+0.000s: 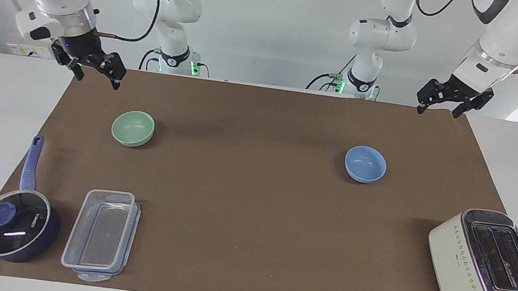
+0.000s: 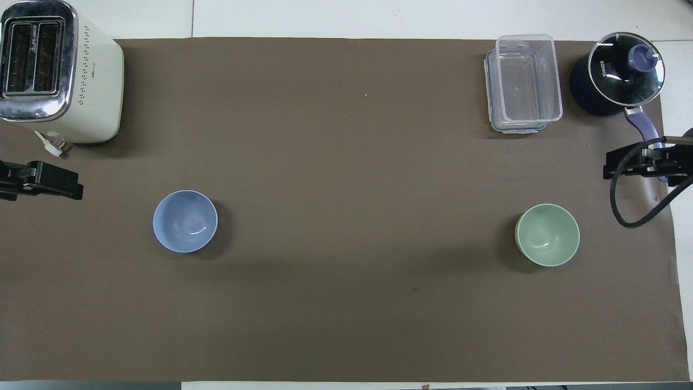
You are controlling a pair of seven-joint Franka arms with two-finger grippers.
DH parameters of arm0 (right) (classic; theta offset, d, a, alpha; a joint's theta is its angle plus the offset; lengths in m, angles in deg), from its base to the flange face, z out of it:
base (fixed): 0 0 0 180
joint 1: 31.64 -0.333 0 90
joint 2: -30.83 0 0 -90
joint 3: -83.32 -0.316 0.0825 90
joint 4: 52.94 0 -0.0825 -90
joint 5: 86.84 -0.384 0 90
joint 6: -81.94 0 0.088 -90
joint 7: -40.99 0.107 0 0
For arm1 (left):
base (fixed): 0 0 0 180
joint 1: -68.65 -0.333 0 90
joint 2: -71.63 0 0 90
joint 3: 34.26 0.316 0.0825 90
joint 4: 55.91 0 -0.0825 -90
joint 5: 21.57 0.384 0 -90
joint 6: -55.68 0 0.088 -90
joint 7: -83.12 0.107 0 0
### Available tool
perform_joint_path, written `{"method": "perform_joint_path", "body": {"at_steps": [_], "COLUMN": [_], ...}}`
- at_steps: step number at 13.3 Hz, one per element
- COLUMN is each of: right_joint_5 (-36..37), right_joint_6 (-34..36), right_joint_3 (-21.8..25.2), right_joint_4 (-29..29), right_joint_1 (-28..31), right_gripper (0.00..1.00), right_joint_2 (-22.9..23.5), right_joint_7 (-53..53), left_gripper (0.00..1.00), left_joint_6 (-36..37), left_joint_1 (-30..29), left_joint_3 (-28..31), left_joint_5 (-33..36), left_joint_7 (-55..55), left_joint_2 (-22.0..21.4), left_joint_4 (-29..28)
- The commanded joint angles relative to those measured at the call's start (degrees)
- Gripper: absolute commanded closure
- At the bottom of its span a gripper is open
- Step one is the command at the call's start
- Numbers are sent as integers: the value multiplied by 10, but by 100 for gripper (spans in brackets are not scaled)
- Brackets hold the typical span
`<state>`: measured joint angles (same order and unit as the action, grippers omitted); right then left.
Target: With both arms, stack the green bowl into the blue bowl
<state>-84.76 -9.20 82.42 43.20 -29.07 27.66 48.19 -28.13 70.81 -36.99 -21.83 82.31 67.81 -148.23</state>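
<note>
The green bowl stands upright and empty on the brown mat, toward the right arm's end. The blue bowl stands upright and empty toward the left arm's end. The two bowls are far apart. My right gripper is open and empty, raised over the mat's edge beside the green bowl. My left gripper is open and empty, raised over the mat's edge beside the blue bowl. Neither gripper touches a bowl.
A cream toaster stands farther from the robots at the left arm's end. A clear plastic container and a dark blue lidded saucepan stand farther out at the right arm's end.
</note>
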Motion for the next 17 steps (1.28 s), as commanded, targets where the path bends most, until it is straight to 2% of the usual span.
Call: {"method": "perform_joint_path", "body": {"at_steps": [1,11,12,13,17], "right_joint_5": [-1,-1,-1,-1,-2], "right_joint_6": [-9,-10,-18,-45,-146], "right_joint_3": [-3,-3,-3,-2,5], "right_joint_4": [6,25,38,76,216], "right_joint_1": [3,3,4,10,16], "right_gripper": [0,0,0,0,0], "right_joint_2": [-6,-15,-18,-35,-94], "right_joint_7": [8,-1,-10,-22,-29], "left_gripper": [0,0,0,0,0], "left_joint_6": [12,1,-6,-26,-139], "left_joint_1": [6,17,17,16,12], "left_joint_3": [3,0,1,1,1], "left_joint_5": [0,0,0,0,0], "left_joint_7": [-7,-6,-7,-7,2], "left_joint_2": [4,-7,-15,-23,-54], "left_joint_4": [12,-11,-26,-45,-186]}}
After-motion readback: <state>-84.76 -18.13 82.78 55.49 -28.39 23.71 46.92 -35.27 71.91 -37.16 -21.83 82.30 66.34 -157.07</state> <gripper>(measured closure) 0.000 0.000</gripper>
